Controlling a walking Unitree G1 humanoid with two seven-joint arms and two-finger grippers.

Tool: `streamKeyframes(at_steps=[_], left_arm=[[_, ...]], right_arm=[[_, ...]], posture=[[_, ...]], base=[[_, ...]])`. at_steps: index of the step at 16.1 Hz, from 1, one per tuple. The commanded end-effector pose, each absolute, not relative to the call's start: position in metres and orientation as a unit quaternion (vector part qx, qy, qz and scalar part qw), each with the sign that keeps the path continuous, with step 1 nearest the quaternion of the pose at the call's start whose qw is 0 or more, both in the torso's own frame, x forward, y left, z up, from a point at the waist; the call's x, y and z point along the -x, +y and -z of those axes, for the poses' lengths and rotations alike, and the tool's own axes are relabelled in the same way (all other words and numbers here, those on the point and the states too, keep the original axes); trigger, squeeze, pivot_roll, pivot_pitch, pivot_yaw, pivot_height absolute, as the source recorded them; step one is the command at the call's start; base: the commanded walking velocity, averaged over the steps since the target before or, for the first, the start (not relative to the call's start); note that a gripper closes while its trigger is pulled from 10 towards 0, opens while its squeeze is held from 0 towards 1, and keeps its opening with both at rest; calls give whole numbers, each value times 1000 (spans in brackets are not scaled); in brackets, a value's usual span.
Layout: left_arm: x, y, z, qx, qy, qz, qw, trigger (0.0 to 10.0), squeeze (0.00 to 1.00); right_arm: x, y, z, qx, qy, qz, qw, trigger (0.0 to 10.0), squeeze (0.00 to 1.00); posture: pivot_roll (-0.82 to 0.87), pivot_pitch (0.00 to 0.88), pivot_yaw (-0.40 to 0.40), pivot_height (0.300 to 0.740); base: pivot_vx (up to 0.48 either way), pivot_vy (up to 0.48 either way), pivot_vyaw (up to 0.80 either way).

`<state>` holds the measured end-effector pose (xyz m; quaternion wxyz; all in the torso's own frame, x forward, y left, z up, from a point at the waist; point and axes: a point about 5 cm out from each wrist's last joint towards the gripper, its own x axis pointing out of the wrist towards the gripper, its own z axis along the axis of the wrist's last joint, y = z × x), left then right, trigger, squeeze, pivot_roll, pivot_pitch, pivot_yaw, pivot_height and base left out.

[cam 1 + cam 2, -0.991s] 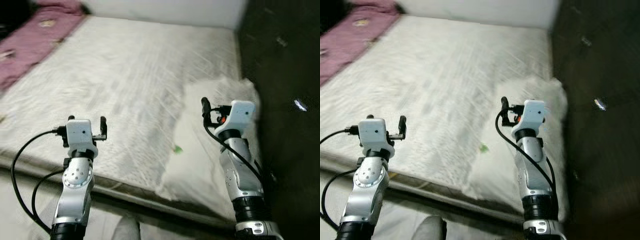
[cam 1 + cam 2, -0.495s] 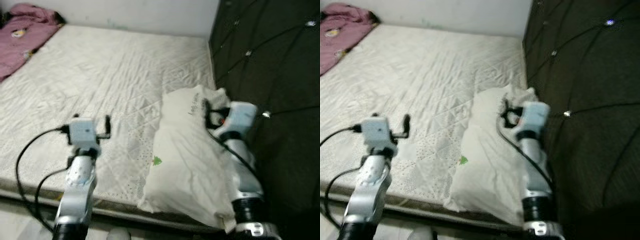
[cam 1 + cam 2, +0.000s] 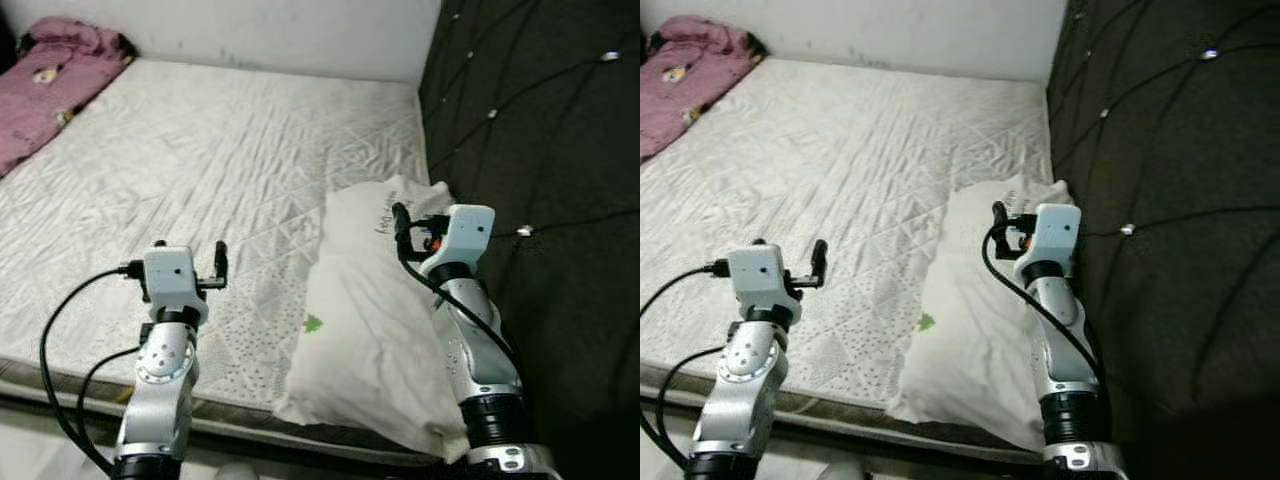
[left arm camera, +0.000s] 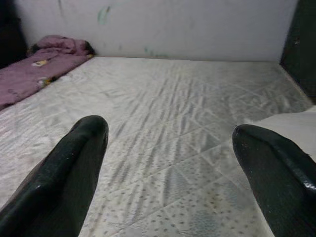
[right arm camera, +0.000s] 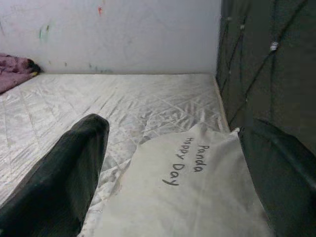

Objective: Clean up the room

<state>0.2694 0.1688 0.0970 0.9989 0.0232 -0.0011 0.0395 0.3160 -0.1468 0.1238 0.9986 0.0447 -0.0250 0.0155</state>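
While both arms are raised over its near edge, the bare mattress [image 3: 220, 170] takes up most of what the head cameras see, its quilted white cover running back to a pale wall [image 3: 290, 30]. Along the mattress's right side stands a dark tufted headboard [image 3: 540, 130] with small shiny buttons. At the far left corner of the mattress lies a crumpled pink blanket [image 3: 50, 85]. On the mattress, against the headboard and reaching to the near edge, rests a white pillow [image 3: 375, 320]; it carries the printed words "Panda Happy Day" and a small green mark [image 3: 313, 323] on its left side. The left gripper [image 3: 205, 265] hangs above the near part of the mattress, left of the pillow and apart from it, its two black fingers [image 4: 69, 173] spread wide with nothing between them. The right gripper [image 3: 400, 222] hovers just above the pillow's far end, close to the headboard, its fingers [image 5: 64, 173] likewise parted and empty.
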Motion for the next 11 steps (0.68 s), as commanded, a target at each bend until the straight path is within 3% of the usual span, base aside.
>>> streamKeyframes(at_steps=[1,4,7,11], left_arm=[[-270,169,-100,-22,-3,-35,999,10000,0],[-269,165,-100,-19,-3,-24,1000,10000,0],[-271,165,-100,-19,-4,-20,1000,10000,0],[-272,164,-101,-21,-3,-20,1000,10000,0]], right_arm=[[-315,-145,-125,-44,-26,-23,998,10000,0],[-315,-145,-122,-43,-16,-20,999,10000,0],[-317,-144,-122,-41,-12,-23,999,10000,0],[-318,-145,-122,-38,-9,-23,999,10000,0]], posture=[[60,20,0,740],[63,22,-2,740],[63,22,-2,740],[62,20,-4,740]], base=[[0,0,0],[0,345,0],[0,476,-713],[0,480,0]])
